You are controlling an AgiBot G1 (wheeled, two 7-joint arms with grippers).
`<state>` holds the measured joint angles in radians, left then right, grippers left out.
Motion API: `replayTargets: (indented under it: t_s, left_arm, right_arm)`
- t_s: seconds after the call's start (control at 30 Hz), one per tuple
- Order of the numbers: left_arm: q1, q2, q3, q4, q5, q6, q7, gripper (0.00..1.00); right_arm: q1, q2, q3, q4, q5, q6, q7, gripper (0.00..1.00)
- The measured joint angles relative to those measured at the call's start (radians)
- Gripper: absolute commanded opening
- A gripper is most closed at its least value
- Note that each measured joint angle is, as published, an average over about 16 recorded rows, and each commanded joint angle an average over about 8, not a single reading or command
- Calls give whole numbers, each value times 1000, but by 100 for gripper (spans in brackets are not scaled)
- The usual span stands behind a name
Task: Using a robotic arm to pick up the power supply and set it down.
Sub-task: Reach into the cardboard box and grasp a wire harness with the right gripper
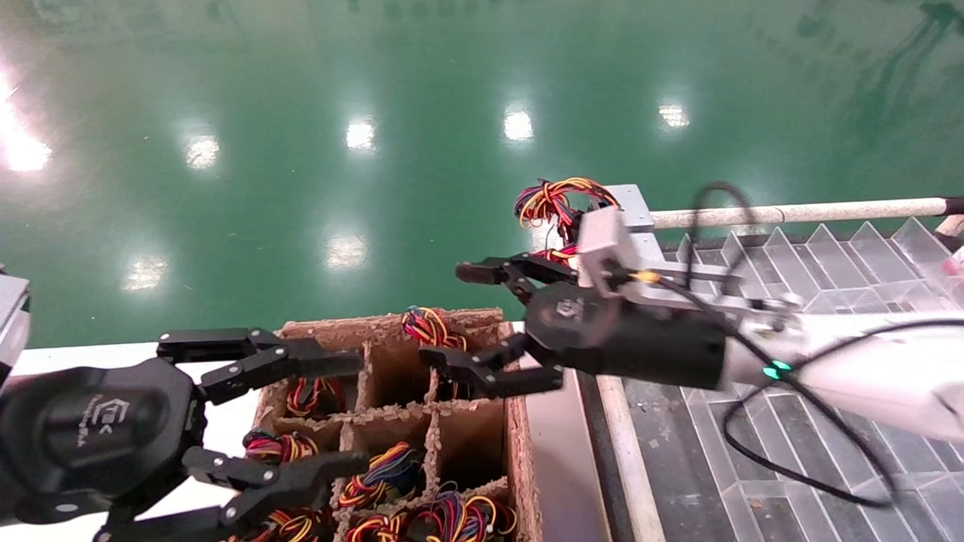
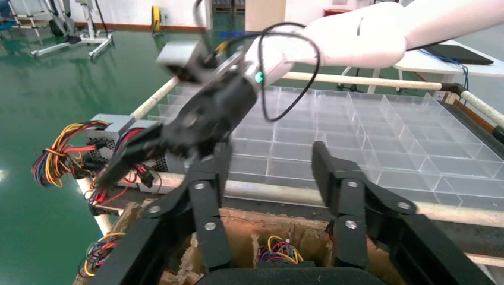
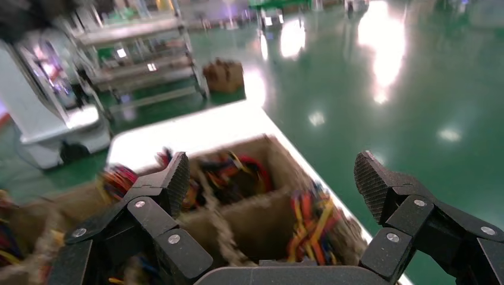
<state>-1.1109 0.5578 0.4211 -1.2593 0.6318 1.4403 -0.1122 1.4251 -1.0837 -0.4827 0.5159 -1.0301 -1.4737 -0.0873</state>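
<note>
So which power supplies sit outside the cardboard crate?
The two silver power supplies on the clear tray's corner, beyond the open right gripper; the others sit in the crate's cells, only wire bundles showing.

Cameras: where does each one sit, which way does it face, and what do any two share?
Head: up high, looking down at the divided box; left gripper and right gripper both show, open.
Left wrist: behind its own fingers, facing the right gripper, power supplies and clear tray.
Right wrist: behind its own fingers, over the box.
Shared: box in all three.
</note>
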Motion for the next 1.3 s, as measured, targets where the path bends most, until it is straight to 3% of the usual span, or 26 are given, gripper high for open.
replayTargets:
  t_s: [0.17,0.27,0.53,1.0,1.3]
  left_arm:
    - [0,0,0,0,0,0,0,0]
    - [0,0,0,0,0,0,0,0]
    - [0,0,0,0,0,0,0,0]
    - [0,0,0,0,0,0,0,0]
    - [0,0,0,0,0,0,0,0]
  right_arm:
    - [65,-83,-36,-152,-65,57,-71,22]
    - [96,-123,-53,-219,-98,97,-107,0]
    - [150,-198,-83,-326,-151,146,-173,0]
    - [195,-234,-118,-407,-188,25,-230,0]
    - [208,-222,-123,-448,-195,16,-262,0]
